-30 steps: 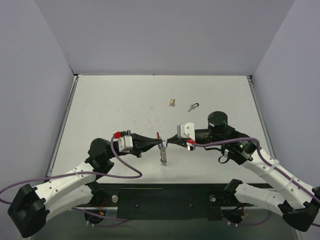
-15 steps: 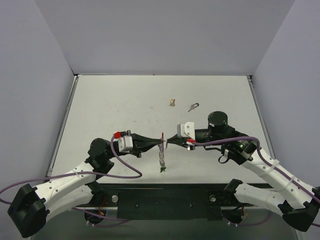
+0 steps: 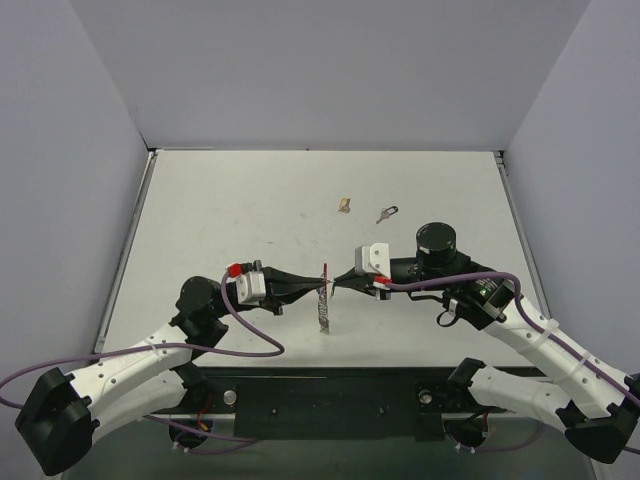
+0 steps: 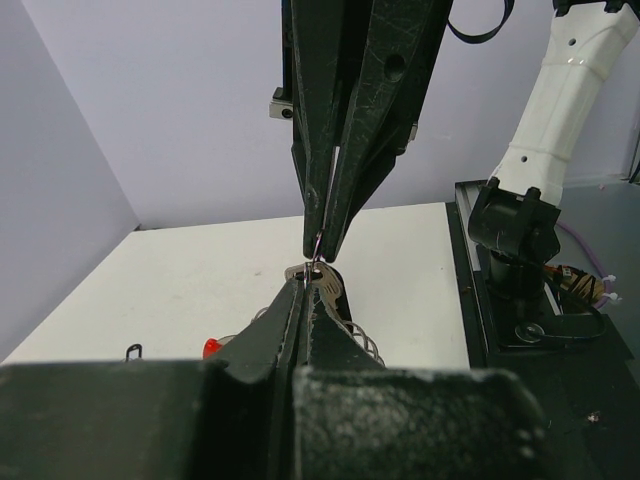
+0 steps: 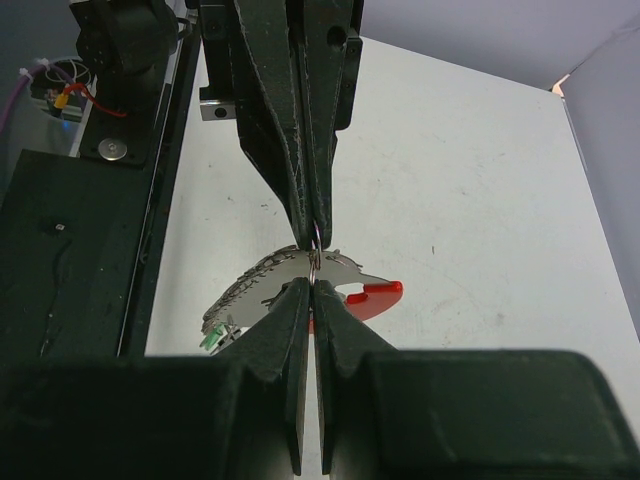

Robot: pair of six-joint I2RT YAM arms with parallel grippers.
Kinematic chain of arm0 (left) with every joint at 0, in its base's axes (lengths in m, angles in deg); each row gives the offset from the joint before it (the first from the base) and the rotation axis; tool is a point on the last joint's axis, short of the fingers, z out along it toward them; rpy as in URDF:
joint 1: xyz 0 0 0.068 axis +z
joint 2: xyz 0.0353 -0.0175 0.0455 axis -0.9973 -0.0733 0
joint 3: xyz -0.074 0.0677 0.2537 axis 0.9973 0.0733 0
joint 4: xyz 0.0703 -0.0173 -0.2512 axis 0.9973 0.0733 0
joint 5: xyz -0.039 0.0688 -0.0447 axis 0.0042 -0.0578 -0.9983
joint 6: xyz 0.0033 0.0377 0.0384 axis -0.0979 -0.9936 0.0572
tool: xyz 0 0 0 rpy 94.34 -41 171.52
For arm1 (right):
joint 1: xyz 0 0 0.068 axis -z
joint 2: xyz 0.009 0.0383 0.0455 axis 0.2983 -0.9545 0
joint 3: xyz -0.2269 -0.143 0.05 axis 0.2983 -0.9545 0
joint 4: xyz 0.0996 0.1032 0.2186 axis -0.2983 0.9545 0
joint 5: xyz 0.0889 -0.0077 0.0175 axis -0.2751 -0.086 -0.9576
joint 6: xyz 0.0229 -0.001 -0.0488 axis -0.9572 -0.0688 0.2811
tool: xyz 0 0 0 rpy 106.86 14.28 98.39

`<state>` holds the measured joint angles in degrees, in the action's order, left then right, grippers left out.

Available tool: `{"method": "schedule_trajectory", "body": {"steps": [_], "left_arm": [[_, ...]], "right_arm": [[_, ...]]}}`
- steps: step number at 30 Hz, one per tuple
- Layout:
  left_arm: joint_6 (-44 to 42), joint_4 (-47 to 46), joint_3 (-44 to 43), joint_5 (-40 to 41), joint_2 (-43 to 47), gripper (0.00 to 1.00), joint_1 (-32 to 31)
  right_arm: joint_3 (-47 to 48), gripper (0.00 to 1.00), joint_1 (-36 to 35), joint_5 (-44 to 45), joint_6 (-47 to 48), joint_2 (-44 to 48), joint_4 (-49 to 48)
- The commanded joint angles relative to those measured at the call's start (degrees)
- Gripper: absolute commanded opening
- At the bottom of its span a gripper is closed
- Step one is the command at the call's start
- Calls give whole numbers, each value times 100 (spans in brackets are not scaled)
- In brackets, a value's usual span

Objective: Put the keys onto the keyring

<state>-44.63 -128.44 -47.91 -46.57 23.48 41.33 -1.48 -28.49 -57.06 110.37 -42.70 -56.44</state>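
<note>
The keyring (image 3: 325,287) hangs in the air between my two grippers, with a red tag and a silver dangling part (image 3: 324,315) below it. My left gripper (image 3: 316,288) and right gripper (image 3: 335,287) meet tip to tip, both shut on its thin ring. In the left wrist view my left gripper (image 4: 303,283) pinches the ring beside a silver key-shaped piece (image 4: 327,280). In the right wrist view my right gripper (image 5: 313,288) pinches the ring (image 5: 316,258), with a silver plate (image 5: 265,275) and the red tag (image 5: 372,297) behind. One black-headed key (image 3: 386,213) lies on the table beyond.
A small tan scrap (image 3: 344,205) lies left of the lone key. Grey walls close the table (image 3: 220,220) at the back and both sides. The black base rail (image 3: 330,400) runs along the near edge.
The bunch hangs in the same place and its dangling part has swung. Both grippers keep their hold and have hardly moved.
</note>
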Motion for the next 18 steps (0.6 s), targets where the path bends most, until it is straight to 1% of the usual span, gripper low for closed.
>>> {"method": "schedule_trajectory", "body": {"steps": [1, 18], "left_arm": [[-74, -415, -71, -25, 91, 0, 43], [-109, -406, -71, -86, 82, 0, 52]], "right_arm": [[-29, 0, -12, -134, -55, 133, -336], [-81, 0, -12, -126, -169, 124, -424]]}}
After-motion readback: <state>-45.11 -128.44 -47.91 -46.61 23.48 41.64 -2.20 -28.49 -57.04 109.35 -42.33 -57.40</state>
